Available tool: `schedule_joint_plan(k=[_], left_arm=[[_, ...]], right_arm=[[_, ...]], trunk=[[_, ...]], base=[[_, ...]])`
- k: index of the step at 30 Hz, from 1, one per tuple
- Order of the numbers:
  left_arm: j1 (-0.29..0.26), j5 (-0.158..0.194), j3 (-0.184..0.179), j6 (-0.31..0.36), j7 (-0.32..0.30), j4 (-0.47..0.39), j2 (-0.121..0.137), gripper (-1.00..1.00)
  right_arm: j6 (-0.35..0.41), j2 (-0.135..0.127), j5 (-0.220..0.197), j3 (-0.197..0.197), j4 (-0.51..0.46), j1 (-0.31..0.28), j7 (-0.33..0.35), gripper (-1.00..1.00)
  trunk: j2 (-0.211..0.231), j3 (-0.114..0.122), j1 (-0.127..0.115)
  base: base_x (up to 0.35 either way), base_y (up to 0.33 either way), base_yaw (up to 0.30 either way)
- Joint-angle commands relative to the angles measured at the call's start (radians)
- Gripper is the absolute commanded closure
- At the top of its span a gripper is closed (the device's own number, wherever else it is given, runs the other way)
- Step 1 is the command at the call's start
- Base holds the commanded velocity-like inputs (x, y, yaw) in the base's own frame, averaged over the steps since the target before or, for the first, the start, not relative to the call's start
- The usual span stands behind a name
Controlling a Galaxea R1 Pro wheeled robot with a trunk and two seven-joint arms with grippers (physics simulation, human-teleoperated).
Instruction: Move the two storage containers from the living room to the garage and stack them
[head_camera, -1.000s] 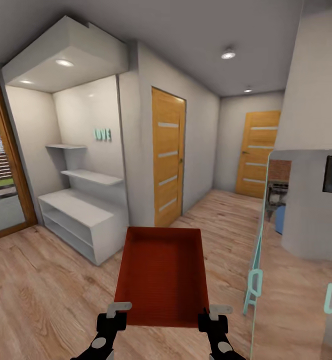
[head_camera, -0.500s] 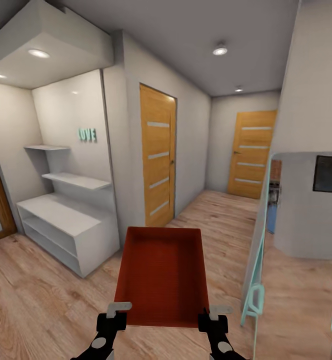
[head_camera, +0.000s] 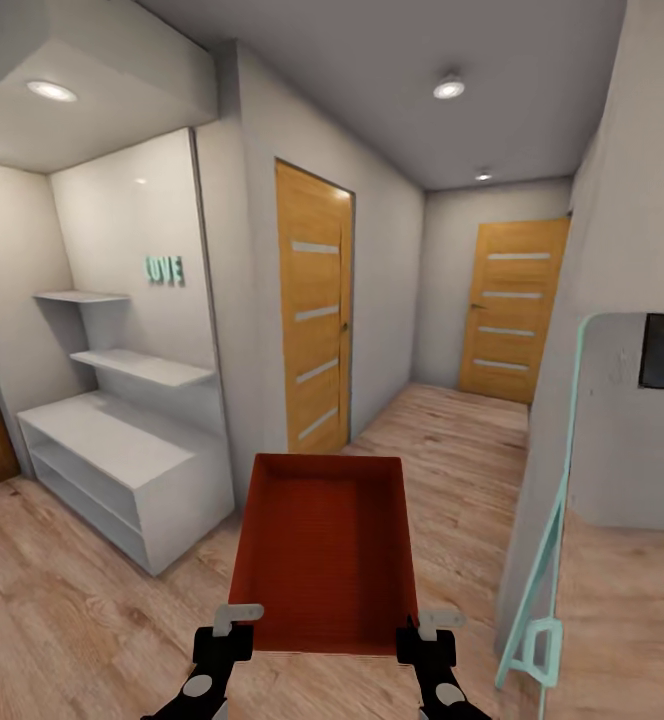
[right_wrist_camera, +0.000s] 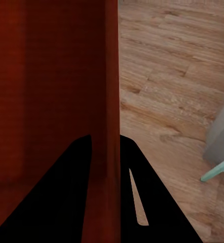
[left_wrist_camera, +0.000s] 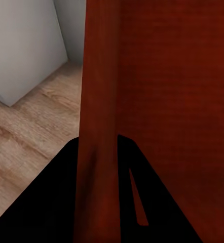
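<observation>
At lower centre, the stiff, seemingly light storage container [head_camera: 322,550] is gripped at its near corners; both sets of jaws are clamped over the side walls.

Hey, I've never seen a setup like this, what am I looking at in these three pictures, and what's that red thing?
It's a simulated wheeled robot with two arms. The big picture is from its head camera, looking down a hallway with a wood-plank floor, white shelves and two wooden doors. The other two come from cameras by each gripper. The red thing is an open storage container. The left gripper and right gripper each pinch a side wall of it near the corners closest to the robot, carrying it in front of the robot.
</observation>
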Motion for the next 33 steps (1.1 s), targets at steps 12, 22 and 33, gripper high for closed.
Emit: schedule_joint_plan(k=[12, 22, 33], left_arm=[[0.0, 0.007, -0.001, -0.002, 0.011, 0.004, 0.002, 1.0], [0.0, 0.007, 0.001, 0.0, 0.011, 0.004, 0.002, 1.0], [0.0, 0.007, 0.0, 0.0, 0.011, 0.004, 0.002, 1.0]], right_arm=[[-0.016, 0.0, 0.018, -0.019, -0.058, -0.002, 0.013, 1.0], [-0.016, 0.0, 0.018, -0.019, -0.058, -0.002, 0.013, 1.0], [-0.017, 0.0, 0.018, -0.019, -0.058, -0.002, 0.013, 1.0]], trunk=[[-0.001, -0.002, 0.001], [-0.001, -0.002, 0.001], [-0.001, -0.002, 0.001]], base=[[0.323, 0.075, 0.0], [0.319, 0.176, 0.0], [0.318, 0.183, -0.198]])
